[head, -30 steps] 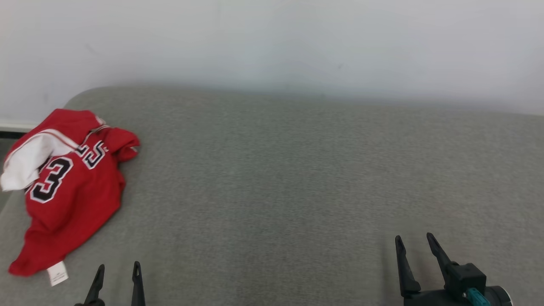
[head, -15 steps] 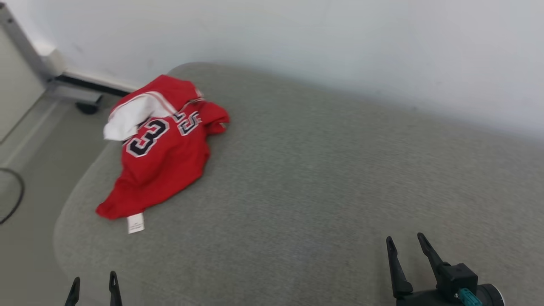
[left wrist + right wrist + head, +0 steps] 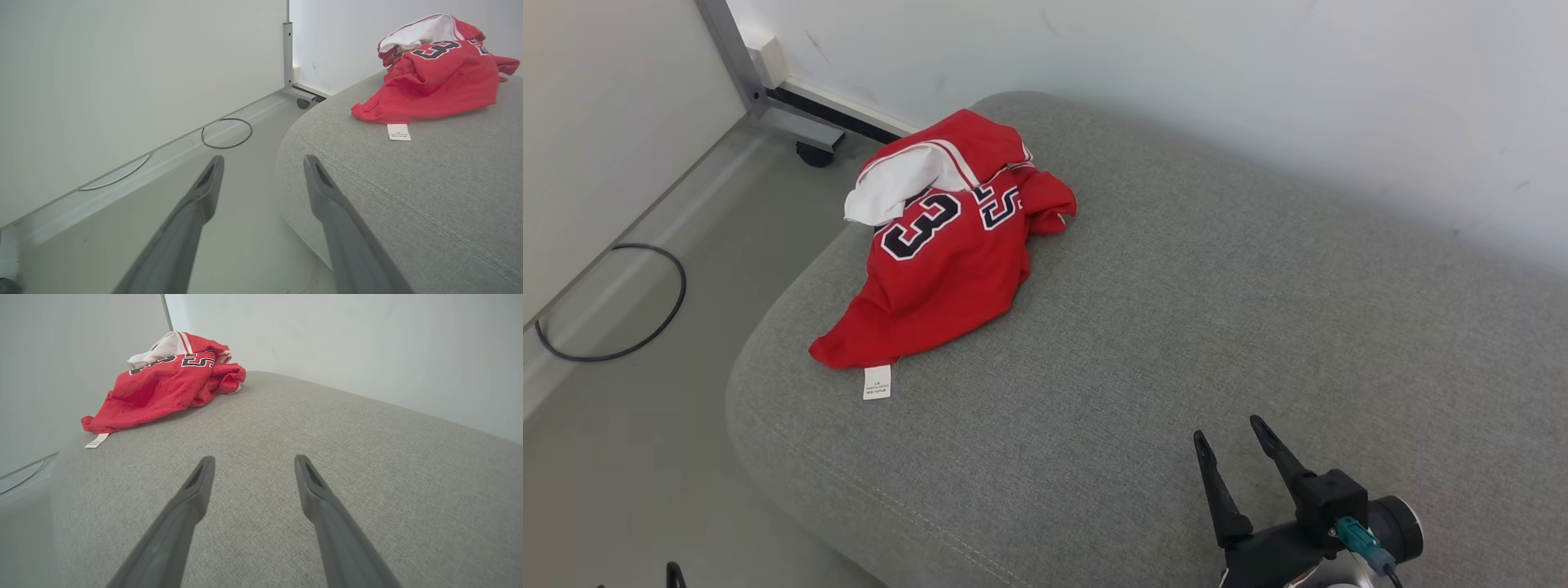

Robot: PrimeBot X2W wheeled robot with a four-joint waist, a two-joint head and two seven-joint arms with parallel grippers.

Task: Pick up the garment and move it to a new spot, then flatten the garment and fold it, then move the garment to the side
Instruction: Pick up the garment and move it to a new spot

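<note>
The garment (image 3: 947, 245) is a red jersey with black-and-white numbers and a white lining, lying crumpled near the far left corner of the grey cushion (image 3: 1258, 327). A white label sticks out at its near hem. The left wrist view has the garment (image 3: 437, 77) at the upper right, and the right wrist view has the garment (image 3: 171, 384) at the upper left. My right gripper (image 3: 1229, 433) is open above the cushion's near part, well to the right of the jersey; its own view shows the right gripper (image 3: 251, 459) empty. My left gripper (image 3: 263, 159) is open over the floor beside the cushion's left edge.
Pale walls stand behind and to the left. A metal post on a caster (image 3: 813, 153) stands at the corner, and a black cable loop (image 3: 613, 302) lies on the floor left of the cushion. The cushion's rounded left edge (image 3: 768, 392) drops to the floor.
The head camera has swung left, so the whole picture shifted right and the floor, post and cable came into view. The jersey lies as before. Both grippers stay open.
</note>
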